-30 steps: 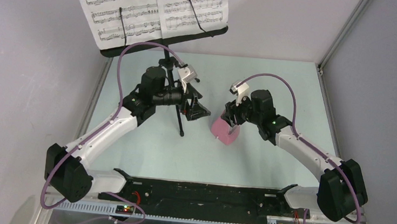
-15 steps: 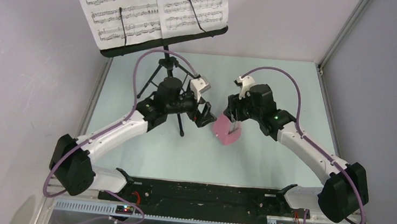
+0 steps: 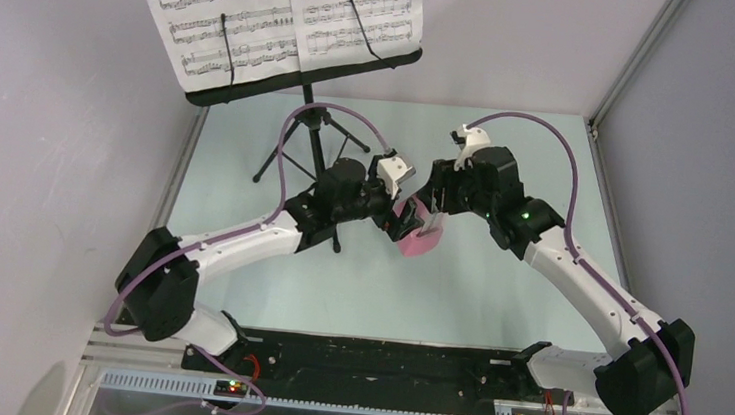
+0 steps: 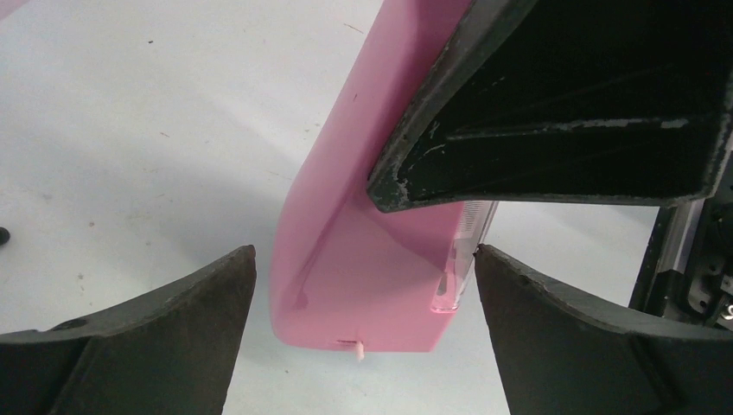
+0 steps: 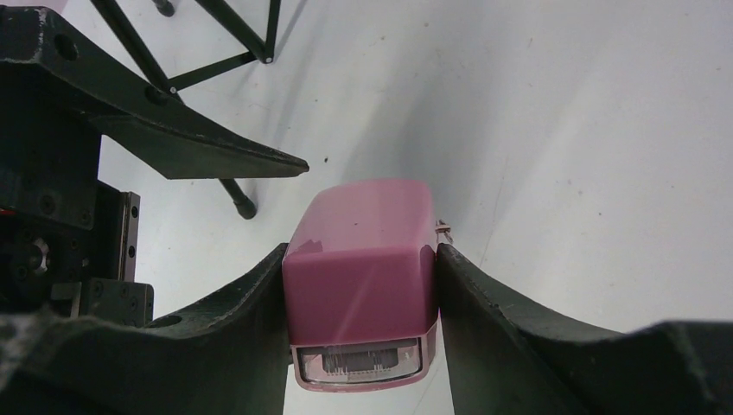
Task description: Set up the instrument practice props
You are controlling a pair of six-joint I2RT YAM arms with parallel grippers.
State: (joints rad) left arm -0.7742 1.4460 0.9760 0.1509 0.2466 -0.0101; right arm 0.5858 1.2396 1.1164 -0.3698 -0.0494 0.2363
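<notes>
The left gripper [image 4: 365, 252] has swung from the stand [image 3: 305, 75] to the metronome [image 3: 413, 238], spread wide astride it, while the right gripper [image 5: 361, 259] still clamps it just right of the stand's feet.

Both arms stretched fwd & inward, wrists nearly meeting. R claw [image 3: 431, 221] clamped on pink metronome [image 5: 359, 277]; L claw [image 3: 388, 221] spread wide around it.

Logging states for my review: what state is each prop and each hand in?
music stand, upright on its tripod.
sheet-music pages, spread on the stand behind two wire retainers.
pink metronome, gripped on two sides by the right hand.
right hand, shut on the metronome.
left hand, open, fingers flanking the metronome without touching.
</notes>
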